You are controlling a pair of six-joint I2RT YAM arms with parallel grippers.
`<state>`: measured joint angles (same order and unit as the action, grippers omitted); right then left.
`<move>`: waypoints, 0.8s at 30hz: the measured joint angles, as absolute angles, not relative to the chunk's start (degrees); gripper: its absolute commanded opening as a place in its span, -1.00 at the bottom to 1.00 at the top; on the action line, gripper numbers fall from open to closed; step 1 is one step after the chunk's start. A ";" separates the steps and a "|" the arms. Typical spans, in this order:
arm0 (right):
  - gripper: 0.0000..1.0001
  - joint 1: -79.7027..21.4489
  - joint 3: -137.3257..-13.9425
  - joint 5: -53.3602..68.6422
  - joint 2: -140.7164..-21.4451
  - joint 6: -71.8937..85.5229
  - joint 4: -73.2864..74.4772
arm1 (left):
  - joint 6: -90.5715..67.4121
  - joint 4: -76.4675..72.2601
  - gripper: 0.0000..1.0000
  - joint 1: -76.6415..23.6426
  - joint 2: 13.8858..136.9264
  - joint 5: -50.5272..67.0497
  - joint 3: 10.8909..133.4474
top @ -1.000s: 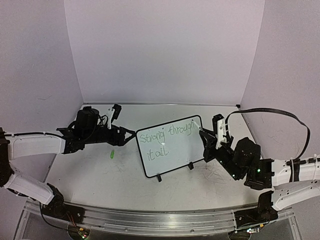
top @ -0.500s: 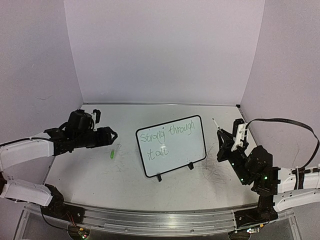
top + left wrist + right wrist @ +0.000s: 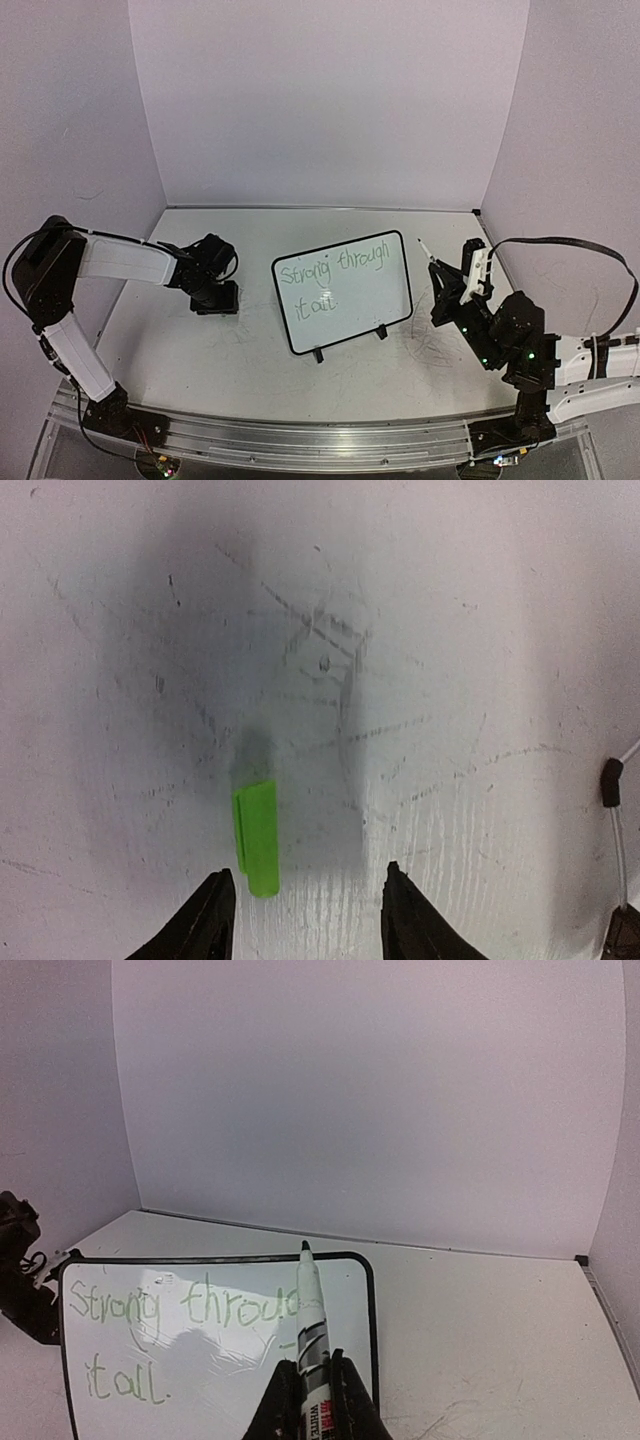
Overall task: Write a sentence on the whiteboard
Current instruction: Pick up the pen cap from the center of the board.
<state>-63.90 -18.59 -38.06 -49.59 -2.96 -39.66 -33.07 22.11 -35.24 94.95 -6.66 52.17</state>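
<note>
The whiteboard [image 3: 352, 312] stands tilted on its two black feet mid-table, and its black frame [image 3: 371, 1305] also shows in the right wrist view. The sentence [image 3: 335, 275] is in thin green writing, "Strong through it all" [image 3: 130, 1310], on two lines. My right gripper [image 3: 441, 278] [image 3: 312, 1392] is shut on a white marker [image 3: 311, 1325]. The marker's tip is bare and held off the board's right edge. My left gripper [image 3: 215, 298] [image 3: 310, 915] points down at the table, open. A green cap [image 3: 257, 837] lies just ahead of its left finger.
Faint grey scribble marks [image 3: 320, 650] cover the table under the left gripper and right of the board [image 3: 430, 345]. A black-tipped cable [image 3: 612, 782] hangs at the right of the left wrist view. Purple walls enclose the table, with a metal rail [image 3: 300, 440] along the near edge.
The left gripper left the board's left edge, swung down over the green cap and narrowed its jaws. The right gripper drew the marker back off the board to the right.
</note>
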 measured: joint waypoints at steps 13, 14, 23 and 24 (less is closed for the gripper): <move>-1.00 -63.88 -18.59 -37.41 -50.92 -2.96 -39.42 | -30.78 23.01 -0.50 -34.31 103.70 -12.42 57.78; -1.00 -63.90 -18.59 -37.39 -50.92 -2.96 -39.40 | -30.64 23.03 -0.56 -34.32 103.75 -12.82 57.78; -1.00 -63.89 -19.49 -35.87 -51.73 -2.70 -37.65 | -30.09 22.33 -0.99 -34.28 103.35 -15.02 57.57; -1.00 -63.88 -20.36 -35.20 -51.85 -2.57 -36.37 | -30.21 22.22 -1.00 -34.27 102.88 -14.84 57.17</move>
<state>-63.88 -20.36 -35.20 -51.85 -2.57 -36.37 -30.21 22.22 -34.27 102.88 -14.84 57.17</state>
